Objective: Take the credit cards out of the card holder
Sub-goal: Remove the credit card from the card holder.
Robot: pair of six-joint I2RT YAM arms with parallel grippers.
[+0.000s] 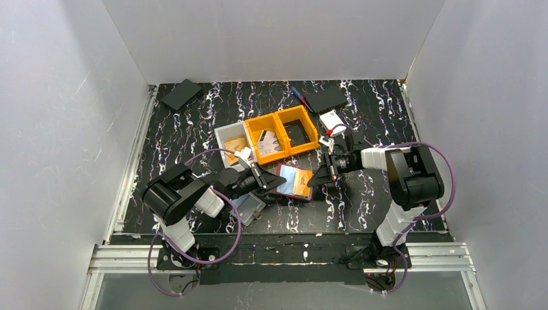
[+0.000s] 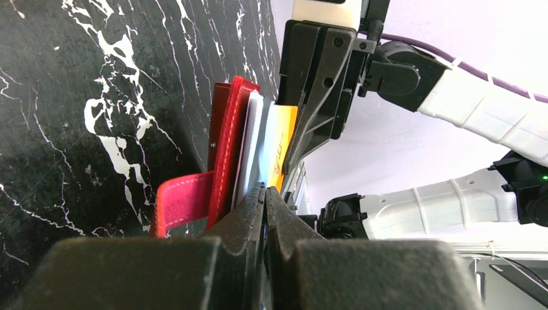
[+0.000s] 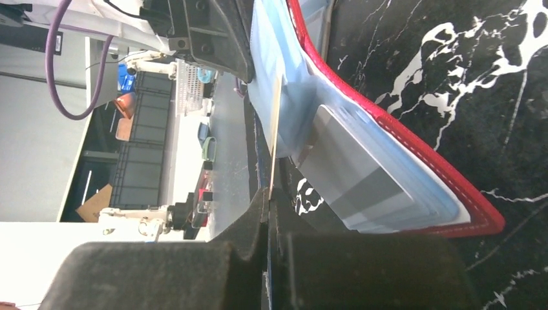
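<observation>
Two claws, both closed on one card holder (image 1: 287,175); your items, each placed by that holder:

1. Card holder: red cover, pale blue lining. It is held open, inner faces up, above the black marbled table (image 1: 362,206) between your two arms.
2. Left claw (image 2: 265,194): at the holder's left edge. Its fingers are pinched tight on the lining just inside the red cover.
3. Right claw (image 3: 269,194): at the holder's right edge. Its fingers are pressed together on the rim of the orange card (image 1: 302,183).
4. Orange card: on the holder's right half. Your right wrist view shows it edge-on as a thin tan line running up from the fingertips. You cannot tell whether its far end is inside a pocket.
5. Grey card (image 3: 355,171): flat under the holder's clear blue pocket, close to the red rim.
6. Orange bins (image 1: 284,123): a joined pair beyond the holder, close to it.
7. Grey bin (image 1: 223,132): beyond the holder and to its left, touching the orange bins.
8. Grey tray (image 1: 251,208): nearer than the holder and to its left, partly under your left arm.
</observation>
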